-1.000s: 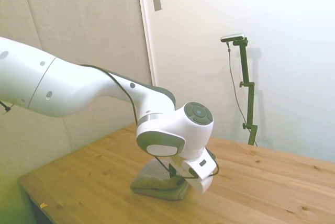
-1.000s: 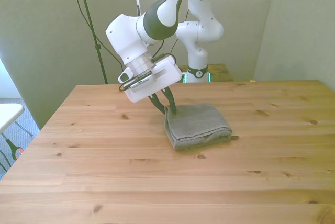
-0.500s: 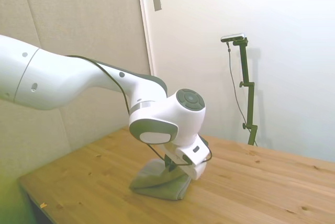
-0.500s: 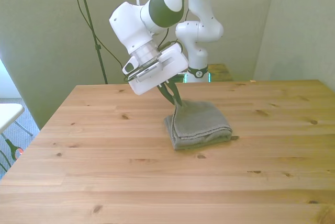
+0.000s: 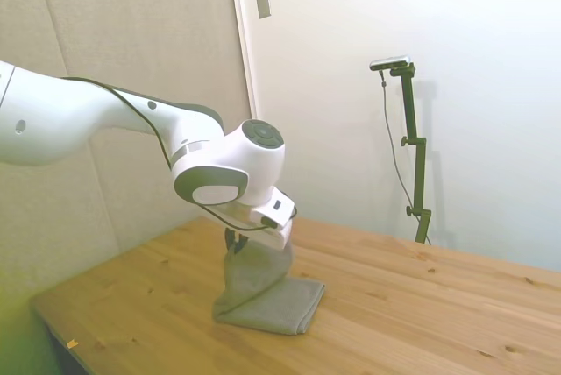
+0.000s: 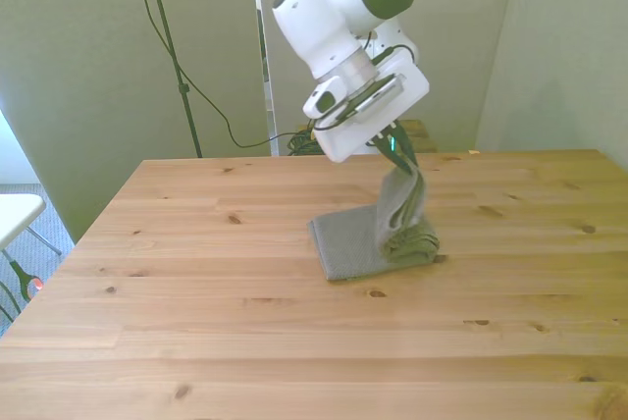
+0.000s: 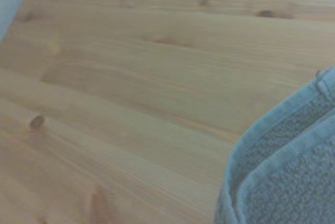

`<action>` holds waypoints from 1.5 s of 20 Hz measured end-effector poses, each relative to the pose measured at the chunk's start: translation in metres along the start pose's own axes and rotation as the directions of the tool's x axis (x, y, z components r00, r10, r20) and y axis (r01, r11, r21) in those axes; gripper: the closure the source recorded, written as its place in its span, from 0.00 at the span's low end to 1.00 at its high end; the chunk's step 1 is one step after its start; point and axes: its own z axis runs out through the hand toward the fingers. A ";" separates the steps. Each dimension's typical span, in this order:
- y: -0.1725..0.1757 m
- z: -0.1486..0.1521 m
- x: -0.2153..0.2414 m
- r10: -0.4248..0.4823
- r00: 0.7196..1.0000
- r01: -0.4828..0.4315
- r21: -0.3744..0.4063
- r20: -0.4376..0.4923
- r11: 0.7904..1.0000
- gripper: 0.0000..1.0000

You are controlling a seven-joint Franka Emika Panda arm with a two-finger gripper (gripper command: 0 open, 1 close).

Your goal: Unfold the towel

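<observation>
towel layer lifted, risk of slipping or dragging

the long wooden plank table (image 6: 196, 322) carries the small grey-green terry towel (image 6: 368, 241) near its middle; the white arm's two-finger gripper (image 6: 400, 157) is pinched shut on one raised layer, the rest lying folded below. a thin pinch could let the cloth drop back, or the pull could drag the whole bundle instead of opening it.

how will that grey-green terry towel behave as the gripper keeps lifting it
The grey-green terry towel is probably floppy: its raised layer droops from the gripper. Likely light, since the thin pinch holds it. The rest lies on the wooden table, so it may drag.
</observation>
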 end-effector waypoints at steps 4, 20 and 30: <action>-0.040 0.029 -0.012 -0.141 0.989 0.141 -0.007 0.049 0.990 1.00; -0.143 0.139 0.018 -0.194 0.961 0.200 -0.013 0.195 0.980 0.00; -0.137 0.106 0.020 -0.169 0.969 0.183 -0.064 0.178 0.981 0.00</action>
